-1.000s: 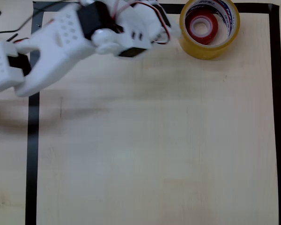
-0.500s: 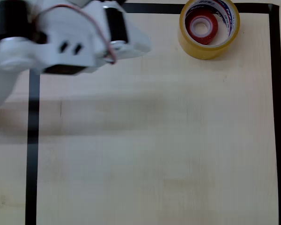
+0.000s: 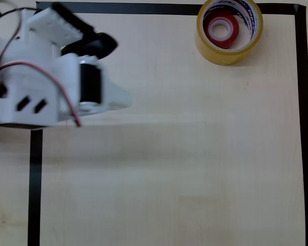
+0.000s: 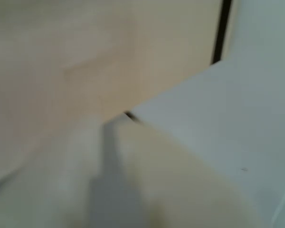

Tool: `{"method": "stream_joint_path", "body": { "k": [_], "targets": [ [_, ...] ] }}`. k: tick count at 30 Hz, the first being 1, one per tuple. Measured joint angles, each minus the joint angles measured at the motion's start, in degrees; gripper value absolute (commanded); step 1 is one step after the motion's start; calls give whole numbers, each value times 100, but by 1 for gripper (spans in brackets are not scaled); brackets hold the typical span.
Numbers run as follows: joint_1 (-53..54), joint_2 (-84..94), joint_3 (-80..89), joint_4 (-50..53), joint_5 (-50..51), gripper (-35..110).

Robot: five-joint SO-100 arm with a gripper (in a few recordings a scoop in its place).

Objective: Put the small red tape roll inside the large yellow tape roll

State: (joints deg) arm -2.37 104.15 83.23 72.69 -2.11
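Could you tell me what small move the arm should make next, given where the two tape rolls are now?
Probably just retreat and rest: the small red tape roll already lies inside the large yellow tape roll, and the arm is far left of both in the overhead view.

In the overhead view the arm [image 3: 46, 89] is built of white plastic shells with black servo blocks set between them. A thin red cable loops across its body. One white plate bears a grid of small holes, and another face has two dark slots.
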Motion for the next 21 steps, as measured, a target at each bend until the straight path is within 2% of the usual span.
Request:
{"method": "stream_joint_path", "body": {
  "k": [3, 6, 21],
  "targets": [
    [-9, 1679, 2681, -694, 9, 0],
    [18, 3261, 4386, -1002, 18, 0],
    [105, 8121, 8402, -1151, 18, 0]
  ]
}}
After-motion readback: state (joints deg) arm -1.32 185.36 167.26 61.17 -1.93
